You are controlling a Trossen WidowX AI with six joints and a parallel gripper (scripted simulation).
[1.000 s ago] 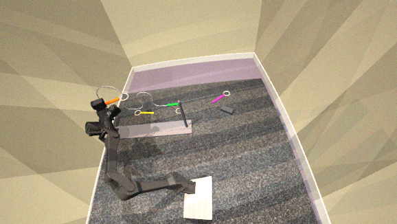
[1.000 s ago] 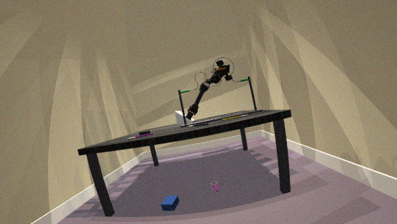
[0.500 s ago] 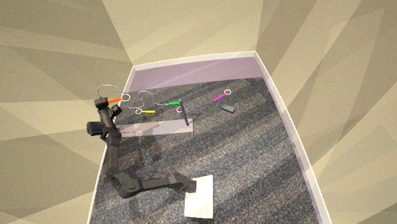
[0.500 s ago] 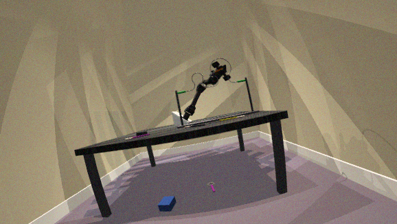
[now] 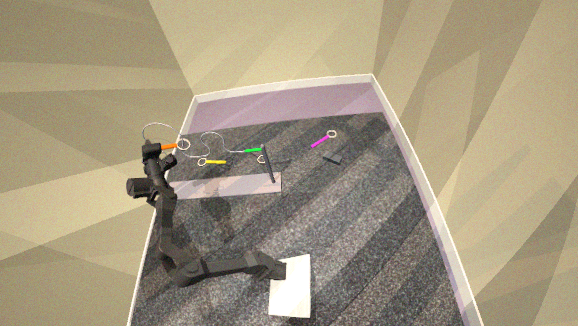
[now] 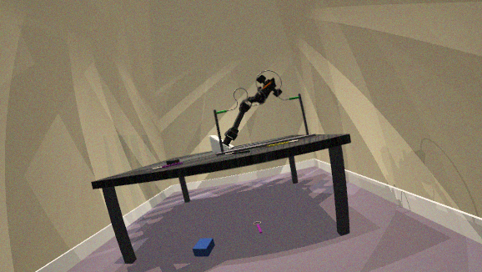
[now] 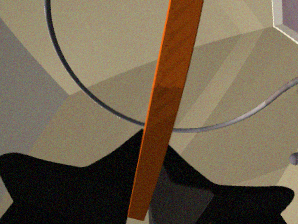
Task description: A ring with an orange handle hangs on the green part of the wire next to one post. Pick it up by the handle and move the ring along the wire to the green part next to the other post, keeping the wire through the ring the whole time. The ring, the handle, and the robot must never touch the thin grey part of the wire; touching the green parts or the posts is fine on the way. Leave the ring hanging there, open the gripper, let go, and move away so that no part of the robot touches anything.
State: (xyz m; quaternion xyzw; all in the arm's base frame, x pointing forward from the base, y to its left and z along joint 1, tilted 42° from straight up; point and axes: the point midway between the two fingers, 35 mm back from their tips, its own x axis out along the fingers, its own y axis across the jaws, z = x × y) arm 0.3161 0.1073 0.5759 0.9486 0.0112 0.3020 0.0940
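top view: the pincer [image 5: 159, 147] [image 6: 268, 86] [image 7: 147, 135] is nearly closed, clamped on the orange handle [image 5: 169, 146] [image 6: 267, 85] [image 7: 172, 67], near the left edge of the counter [image 5: 350, 225] [image 6: 221, 168]; the handle's ring [image 5: 189, 145] is beside the grey wire [image 5: 218, 133] [image 6: 240, 88] [image 7: 192, 130], and whether the wire threads it i cannot tell; the white base plate [image 5: 295, 300] [image 6: 215, 143] is by the near edge; a magenta handle [image 5: 320, 141] [image 6: 172, 164] with its own ring and a dark block [image 5: 332, 158] [image 6: 173, 161] lie toward the far right corner, a yellow handle [image 5: 216, 162] [image 6: 280, 144] nearer the left edge; exterior view: the wire spans above the counter between a left post [image 6: 218, 131] and a right post [image 6: 303, 114], each with a green part beside it, and the pincer and orange handle are up nearer the right one; on the floor, a blue block [image 6: 203, 247] lies beyond the near edge; wrist view: the orange handle slants between the black fingers, the wire curving behind it, the ring out of sight.
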